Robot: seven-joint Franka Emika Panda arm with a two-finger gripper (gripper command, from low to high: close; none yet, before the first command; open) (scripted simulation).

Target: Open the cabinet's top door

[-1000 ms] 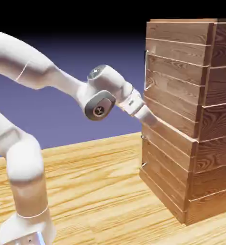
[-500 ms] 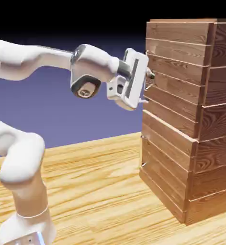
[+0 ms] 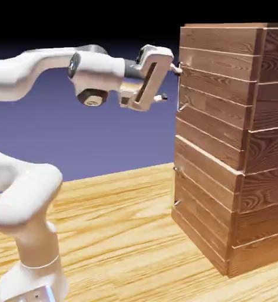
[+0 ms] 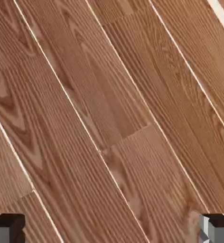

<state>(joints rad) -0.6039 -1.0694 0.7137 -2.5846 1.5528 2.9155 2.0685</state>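
Two finger tips of my gripper (image 4: 112, 228) are standing wide apart, with nothing between them. I am holding my hand tilted before the cabinet (image 3: 215, 147), near the top door's (image 3: 215, 76) upright silver handle (image 3: 179, 94). The door is lying flush above the shorter lower door (image 3: 203, 200), facing me.

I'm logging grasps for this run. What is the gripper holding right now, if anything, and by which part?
Nothing: the gripper is open, its fingertips wide apart with only cabinet planks showing between.
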